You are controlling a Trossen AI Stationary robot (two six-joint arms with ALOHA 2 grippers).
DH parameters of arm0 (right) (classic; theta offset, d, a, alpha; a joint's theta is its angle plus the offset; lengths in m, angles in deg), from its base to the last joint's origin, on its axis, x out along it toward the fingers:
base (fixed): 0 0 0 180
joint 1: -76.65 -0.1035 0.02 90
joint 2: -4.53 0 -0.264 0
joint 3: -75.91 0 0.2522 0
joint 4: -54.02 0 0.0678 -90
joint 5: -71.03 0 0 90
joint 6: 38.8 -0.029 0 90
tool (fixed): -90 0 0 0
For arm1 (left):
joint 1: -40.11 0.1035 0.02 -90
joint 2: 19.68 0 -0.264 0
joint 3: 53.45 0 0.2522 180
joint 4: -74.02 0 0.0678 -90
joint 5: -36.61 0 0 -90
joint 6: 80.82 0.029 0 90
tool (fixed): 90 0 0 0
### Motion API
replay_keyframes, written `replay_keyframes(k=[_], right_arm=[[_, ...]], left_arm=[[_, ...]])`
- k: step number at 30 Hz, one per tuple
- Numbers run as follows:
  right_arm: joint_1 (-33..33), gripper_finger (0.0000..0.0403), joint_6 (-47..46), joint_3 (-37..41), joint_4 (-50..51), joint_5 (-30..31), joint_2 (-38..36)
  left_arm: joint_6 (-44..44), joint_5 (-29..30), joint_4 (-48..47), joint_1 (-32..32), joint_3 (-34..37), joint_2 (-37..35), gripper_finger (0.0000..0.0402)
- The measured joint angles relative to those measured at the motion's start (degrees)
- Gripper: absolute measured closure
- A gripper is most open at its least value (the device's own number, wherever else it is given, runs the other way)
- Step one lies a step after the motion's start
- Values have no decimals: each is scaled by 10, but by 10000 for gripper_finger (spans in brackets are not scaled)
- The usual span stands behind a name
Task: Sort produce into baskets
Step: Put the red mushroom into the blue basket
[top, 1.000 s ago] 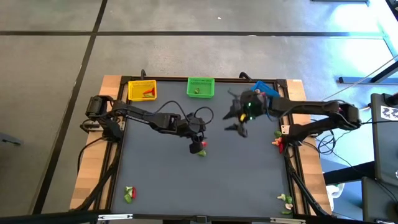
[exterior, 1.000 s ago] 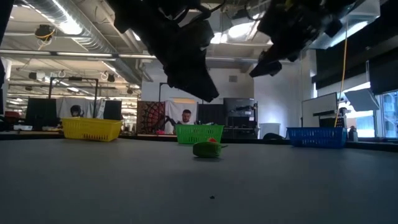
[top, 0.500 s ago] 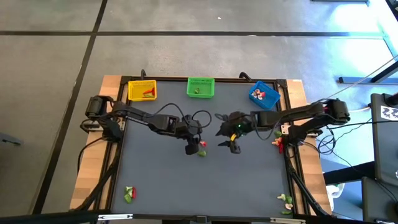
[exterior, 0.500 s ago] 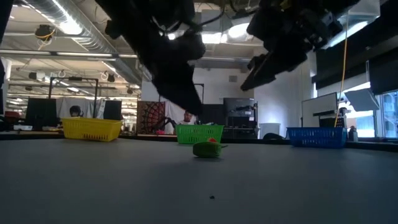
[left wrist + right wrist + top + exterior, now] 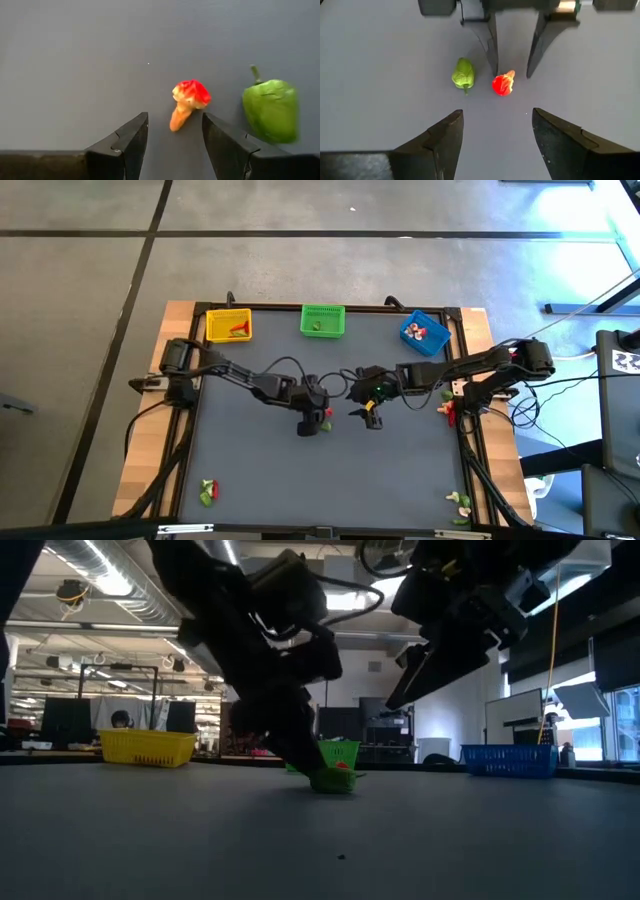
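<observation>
Going left to right across the table. Down in the near left corner there's a little clump of produce, green with a bit of red, sitting by itself well away from everything else. Along the far edge you've got the three baskets: the yellow basket has a red piece in it, the green basket has something green in it, and the blue basket holds a few red and pale bits.

The action is mid-table. There's a tiny red piece, bright red at one end and tapering to an orangey-cream tip, lying flat on the grey surface. Just beside it, not touching, is a green pepper with a short stem, a good bit chunkier than the red one.

The left gripper is reaching in from the left side, arm stretched low across the table, fingertips down at the surface either side of the red piece. Jaws are spread apart with the red piece sitting in the gap, nothing pinched.

The right gripper comes in from the right, hanging above the table near the same spot, angled toward the two pieces. Its jaws are also apart and holding nothing.

More produce sits at the right edge, red mostly, and a pale-and-green cluster in the near right corner.
</observation>
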Motion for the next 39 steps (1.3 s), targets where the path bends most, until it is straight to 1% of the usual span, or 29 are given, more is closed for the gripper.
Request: replay_keyframes(k=[3,6,13,18,21,23,28,32,39], right_arm=[[0,169,1,0,0,-1,0],[0,169,2,0,0,-5,0],[0,169,1,0,-1,-5,0],[0,169,1,0,-1,-5,0],[0,169,0,0,-3,6,0],[0,169,-1,0,-7,13,0],[0,169,-9,0,-24,21,0],[0,169,-17,0,-48,21,0],[0,169,-16,0,-75,24,0]], left_arm=[[23,0,24,2,0,11,219],[27,-8,29,5,0,14,236],[24,-46,26,18,0,14,309],[4,-47,25,24,-1,13,365],[-9,-45,15,27,-8,6,391],[-11,-44,19,27,-17,-6,394],[-37,-44,22,25,-28,-45,380],[-58,-43,27,23,-29,-74,378],[-69,-44,39,15,-29,-82,377]])
